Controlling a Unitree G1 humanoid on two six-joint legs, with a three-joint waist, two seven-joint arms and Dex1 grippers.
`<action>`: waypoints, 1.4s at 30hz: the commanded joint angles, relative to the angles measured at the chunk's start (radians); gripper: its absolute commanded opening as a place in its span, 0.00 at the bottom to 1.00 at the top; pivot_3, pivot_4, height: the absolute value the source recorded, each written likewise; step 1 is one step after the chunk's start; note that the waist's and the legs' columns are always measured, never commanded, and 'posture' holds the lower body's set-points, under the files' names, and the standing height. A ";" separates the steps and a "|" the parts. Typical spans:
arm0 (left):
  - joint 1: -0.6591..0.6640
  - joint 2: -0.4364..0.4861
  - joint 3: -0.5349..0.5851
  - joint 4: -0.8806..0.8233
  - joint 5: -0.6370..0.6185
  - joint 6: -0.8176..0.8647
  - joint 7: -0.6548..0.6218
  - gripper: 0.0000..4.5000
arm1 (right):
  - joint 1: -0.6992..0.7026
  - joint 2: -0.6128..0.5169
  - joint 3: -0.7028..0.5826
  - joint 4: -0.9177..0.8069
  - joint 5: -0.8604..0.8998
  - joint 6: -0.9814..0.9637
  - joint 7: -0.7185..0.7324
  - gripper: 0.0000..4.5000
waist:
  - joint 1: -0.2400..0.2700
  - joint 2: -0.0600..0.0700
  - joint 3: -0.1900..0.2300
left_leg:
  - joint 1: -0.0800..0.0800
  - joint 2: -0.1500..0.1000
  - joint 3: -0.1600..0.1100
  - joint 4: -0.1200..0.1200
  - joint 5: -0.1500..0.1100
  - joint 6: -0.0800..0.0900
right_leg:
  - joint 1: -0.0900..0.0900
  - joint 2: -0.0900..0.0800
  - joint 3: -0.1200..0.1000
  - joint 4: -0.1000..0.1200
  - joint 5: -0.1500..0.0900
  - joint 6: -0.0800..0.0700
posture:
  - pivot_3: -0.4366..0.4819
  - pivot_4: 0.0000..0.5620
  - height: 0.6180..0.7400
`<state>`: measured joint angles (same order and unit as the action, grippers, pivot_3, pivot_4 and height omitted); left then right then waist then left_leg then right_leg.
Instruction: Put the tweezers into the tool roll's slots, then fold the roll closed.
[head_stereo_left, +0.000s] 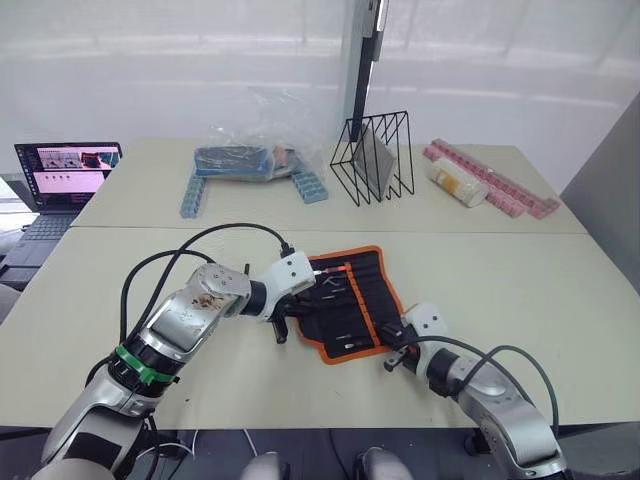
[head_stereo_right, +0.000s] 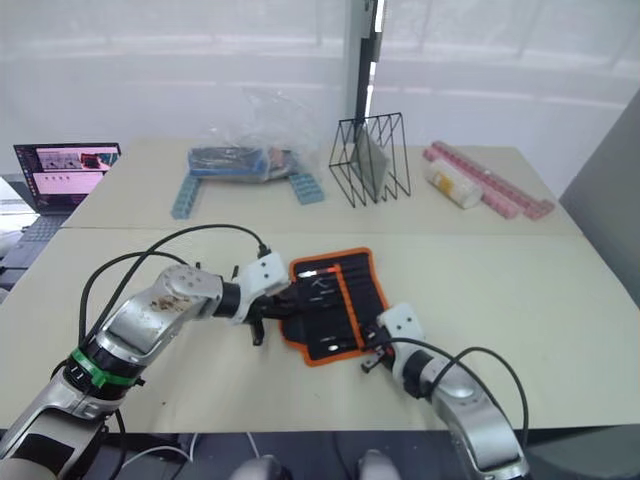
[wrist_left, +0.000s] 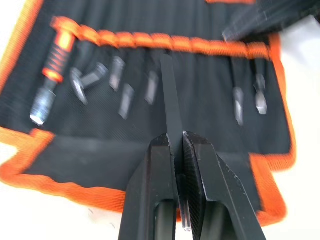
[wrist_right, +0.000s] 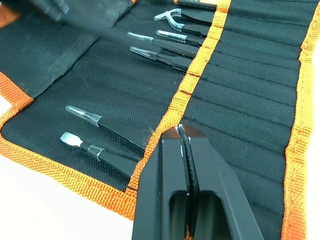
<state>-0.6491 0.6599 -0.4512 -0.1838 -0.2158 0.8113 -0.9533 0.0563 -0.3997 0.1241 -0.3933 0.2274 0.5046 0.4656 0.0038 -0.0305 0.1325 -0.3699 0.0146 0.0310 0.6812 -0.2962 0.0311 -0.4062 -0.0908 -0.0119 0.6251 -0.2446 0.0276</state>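
The tool roll (head_stereo_left: 352, 300) lies open on the near table, black with orange trim. Several tweezers (wrist_right: 167, 59) sit in its slots (wrist_right: 202, 66), their clear-capped tips sticking out; an orange-handled tool (wrist_left: 54, 50) sits at one end. My left gripper (wrist_left: 181, 135) is at the roll's left edge, shut on one slim black tweezers (wrist_left: 170, 95) that points toward the orange slot band (wrist_left: 150, 40). My right gripper (wrist_right: 180, 129) is at the roll's near right corner, shut, with its tips against the orange band. I cannot tell whether it pinches any fabric.
Off the table's left edge is a laptop; on the far table are a clear plastic bag (head_stereo_left: 250, 150) over blue items, blue strips (head_stereo_left: 192, 192), a black wire rack (head_stereo_left: 375, 160), a small bottle (head_stereo_left: 457, 185) and pink pill boxes (head_stereo_left: 495, 180). Bare table lies right of the roll.
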 joint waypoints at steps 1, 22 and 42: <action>-0.030 0.003 -0.025 -0.021 0.021 -0.002 -0.031 0.00 | 0.057 0.002 0.029 0.010 -0.015 0.021 -0.007 0.00 | 0.002 0.000 0.000 | 0.000 0.000 0.000 0.000 0.000 0.000 | 0.000 0.000 0.000 0.000 0.000 0.000 | 0.48 0.27 0.86; -0.189 -0.093 -0.182 0.121 0.148 0.074 -0.091 0.00 | 0.088 0.034 0.036 -0.016 -0.025 0.028 -0.045 0.00 | 0.000 0.000 0.000 | 0.000 0.000 0.000 0.002 0.000 0.000 | 0.000 0.002 0.001 0.002 -0.001 0.000 | 0.48 0.27 0.86; -0.283 -0.177 -0.235 0.242 0.246 0.059 -0.094 0.00 | 0.089 0.051 0.044 -0.010 -0.030 0.025 -0.049 0.00 | 0.003 0.000 0.000 | 0.000 0.000 0.000 0.007 0.000 0.001 | 0.002 0.002 0.001 0.005 -0.001 0.000 | 0.48 0.27 0.86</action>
<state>-0.9018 0.4945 -0.6884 0.0576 0.0090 0.8916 -1.0541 0.1235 -0.3524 0.1286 -0.4434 0.1999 0.5007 0.4058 0.0066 -0.0306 0.1325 -0.3696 0.0142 0.0305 0.6892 -0.2963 0.0317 -0.4045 -0.0887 -0.0106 0.6306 -0.2454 0.0274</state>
